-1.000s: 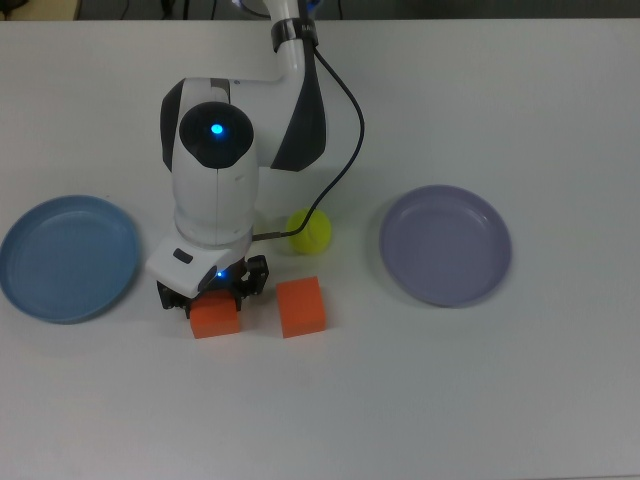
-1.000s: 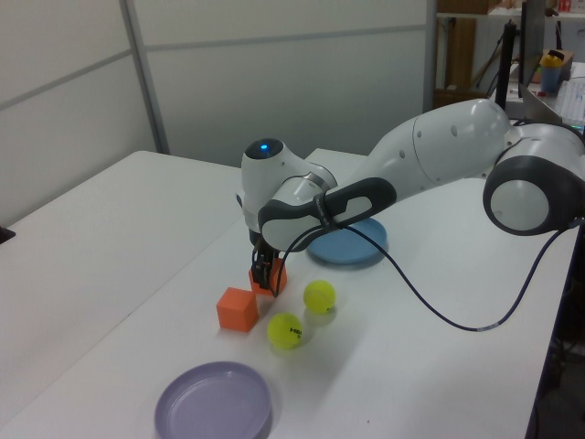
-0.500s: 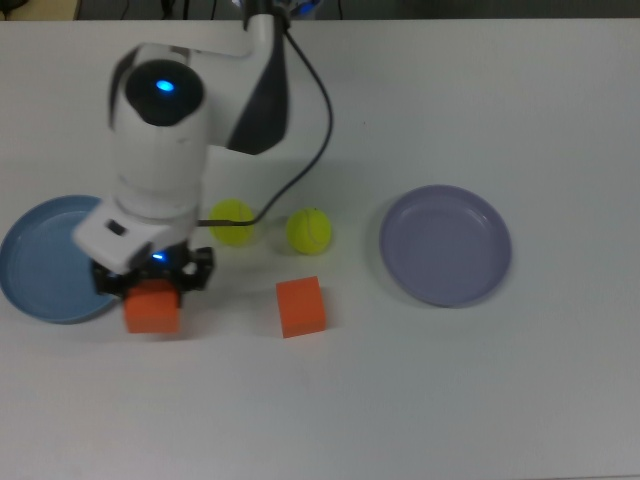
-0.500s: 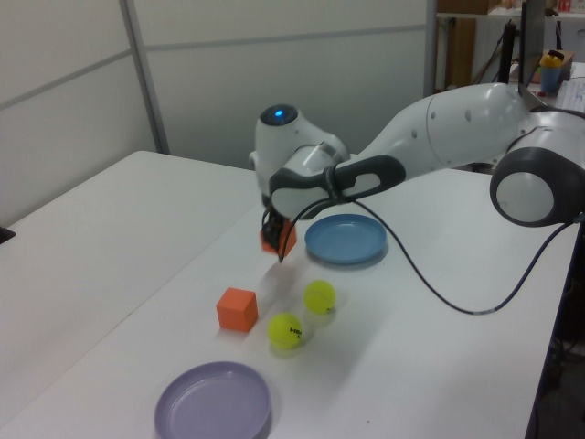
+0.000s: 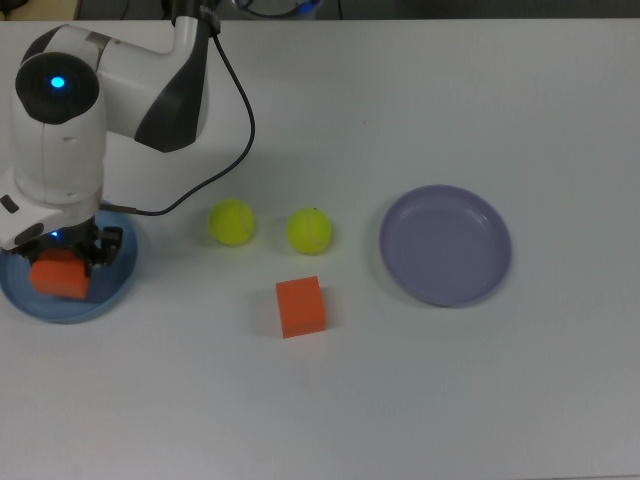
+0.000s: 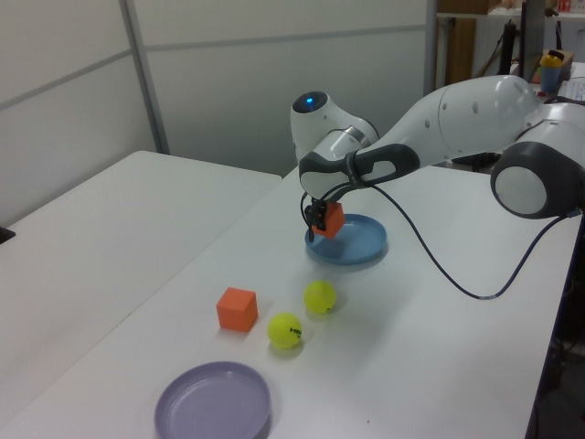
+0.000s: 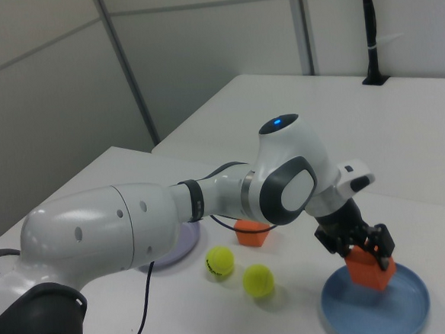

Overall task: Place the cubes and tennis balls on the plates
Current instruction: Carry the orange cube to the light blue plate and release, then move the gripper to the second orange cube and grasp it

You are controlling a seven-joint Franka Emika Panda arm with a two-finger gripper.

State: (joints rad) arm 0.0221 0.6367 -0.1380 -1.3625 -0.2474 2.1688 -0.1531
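At the top view's nine o'clock edge, the arm now hangs over the light blue plate, having swung there from the table's middle within the last second. The lavender plate at the top view's three o'clock holds nothing. The gripper pinches one orange cube between its fingers; a second ago this cube sat on the table beside its twin, and now it rides just above the blue plate's floor, not yet set down, as the right view shows. The other cube stays at roughly six o'clock of centre, untouched. The two tennis balls sit side by side just above it, apart from each other. Judgement: the carry is done and only the release remains for this first item; three items are left.
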